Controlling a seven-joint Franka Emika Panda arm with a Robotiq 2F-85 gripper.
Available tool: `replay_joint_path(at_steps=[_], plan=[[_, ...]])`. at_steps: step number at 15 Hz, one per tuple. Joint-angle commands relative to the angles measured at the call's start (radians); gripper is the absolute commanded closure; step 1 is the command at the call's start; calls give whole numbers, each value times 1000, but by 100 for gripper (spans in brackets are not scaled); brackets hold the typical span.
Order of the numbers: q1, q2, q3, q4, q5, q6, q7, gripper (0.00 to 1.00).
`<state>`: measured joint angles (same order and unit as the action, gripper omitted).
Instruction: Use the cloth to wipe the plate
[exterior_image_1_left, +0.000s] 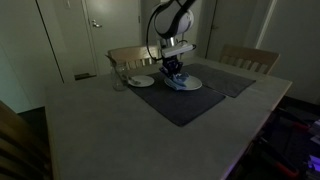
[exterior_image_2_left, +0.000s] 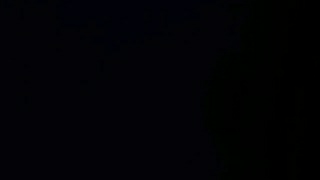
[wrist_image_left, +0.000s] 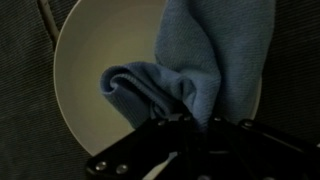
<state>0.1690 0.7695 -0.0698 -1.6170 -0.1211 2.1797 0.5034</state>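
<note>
Light-blue cloth (wrist_image_left: 205, 60) sits pinched in my clenched gripper (wrist_image_left: 187, 122), draped over the white plate (wrist_image_left: 100, 60). In an exterior view, that plate rests on a dark placemat (exterior_image_1_left: 185, 102) near the far edge of the table (exterior_image_1_left: 100, 135), with a smaller dish (exterior_image_1_left: 140, 81) beside it.

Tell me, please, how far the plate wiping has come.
Done: the gripper is shut on the light-blue cloth and holds it over the white plate. In hand: the wiping, with the cloth bunched on one side of the plate. Left: the bare part; nothing shows what was wiped.
</note>
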Motion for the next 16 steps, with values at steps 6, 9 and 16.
replay_joint_path(at_steps=[6, 9, 16], plan=[[-18, 39, -1, 32, 74, -187, -35, 98], [-4, 43, -28, 32, 42, -192, 3, 98], [42, 65, -107, 29, -122, -225, 162, 98]])
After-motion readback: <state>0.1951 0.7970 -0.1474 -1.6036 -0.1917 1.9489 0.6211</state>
